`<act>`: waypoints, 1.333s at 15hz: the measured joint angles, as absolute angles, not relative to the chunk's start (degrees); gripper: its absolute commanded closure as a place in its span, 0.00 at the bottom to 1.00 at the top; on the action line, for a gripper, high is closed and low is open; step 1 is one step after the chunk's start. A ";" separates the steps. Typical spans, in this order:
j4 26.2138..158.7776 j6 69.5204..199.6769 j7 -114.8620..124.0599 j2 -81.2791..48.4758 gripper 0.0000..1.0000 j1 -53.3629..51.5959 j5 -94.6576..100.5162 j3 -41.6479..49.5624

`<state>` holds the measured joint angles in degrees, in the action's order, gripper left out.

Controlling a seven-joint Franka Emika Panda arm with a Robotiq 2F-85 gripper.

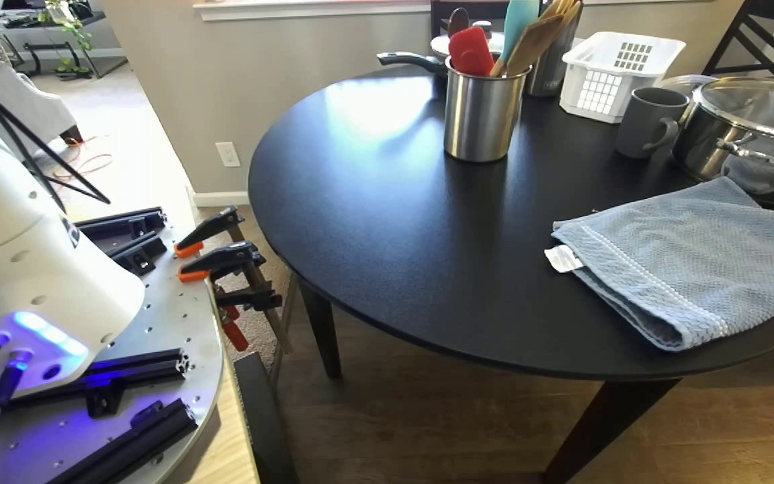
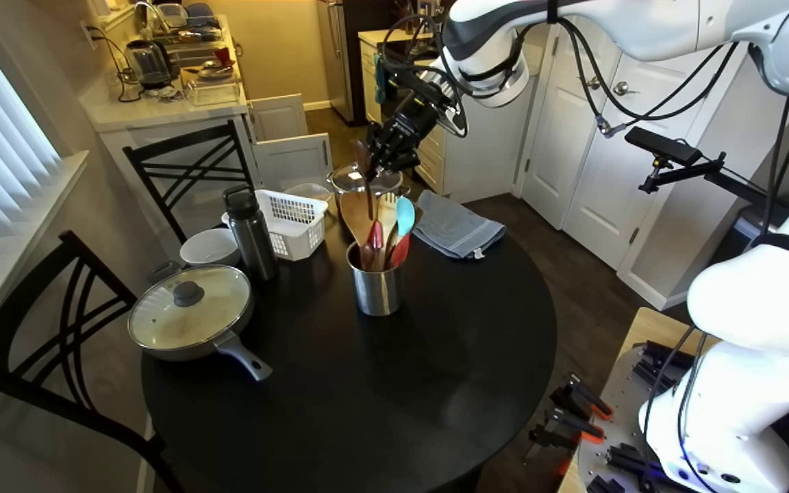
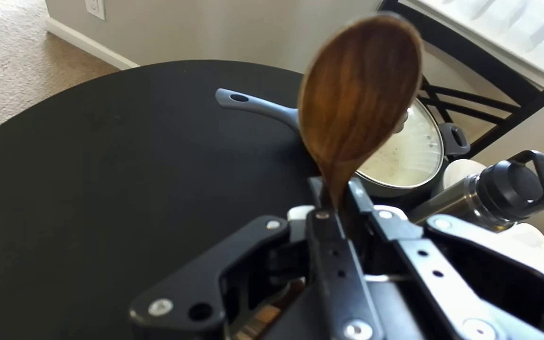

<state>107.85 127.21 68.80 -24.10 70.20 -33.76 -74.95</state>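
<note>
My gripper [image 3: 338,192] is shut on a dark wooden spoon [image 3: 359,89], gripping its neck just below the bowl. The spoon's bowl points up in the wrist view. In an exterior view, the gripper [image 2: 382,157] hangs above the table with the spoon [image 2: 363,161], whose handle runs down towards a steel utensil holder [image 2: 377,291]. Whether the handle's lower end is inside the holder or in front of it, I cannot tell. Other utensils stand in the holder, among them a turquoise spoon [image 2: 405,213] and a red spatula [image 1: 471,50].
On the round black table [image 1: 373,222] are a lidded pan [image 2: 189,311], a steel bottle [image 2: 252,236], a white basket [image 1: 595,87], a grey mug [image 1: 649,121], a lidded pot [image 1: 743,128] and a folded blue towel [image 1: 689,262]. Chairs [image 2: 59,329] stand at its edge.
</note>
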 measured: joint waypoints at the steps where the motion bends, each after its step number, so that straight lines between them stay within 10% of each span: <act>1: 107.07 126.05 67.76 -22.84 0.97 67.95 -35.59 -72.00; 15: 100.54 117.63 63.27 -13.76 0.97 17.09 -48.50 -14.90; 16: 100.42 117.43 63.04 -13.76 0.63 14.78 -49.08 -12.48; 20: 100.03 115.45 61.95 -13.76 0.44 9.35 -51.09 -6.43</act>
<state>100.03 115.45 61.95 -13.76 9.35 -51.09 -6.43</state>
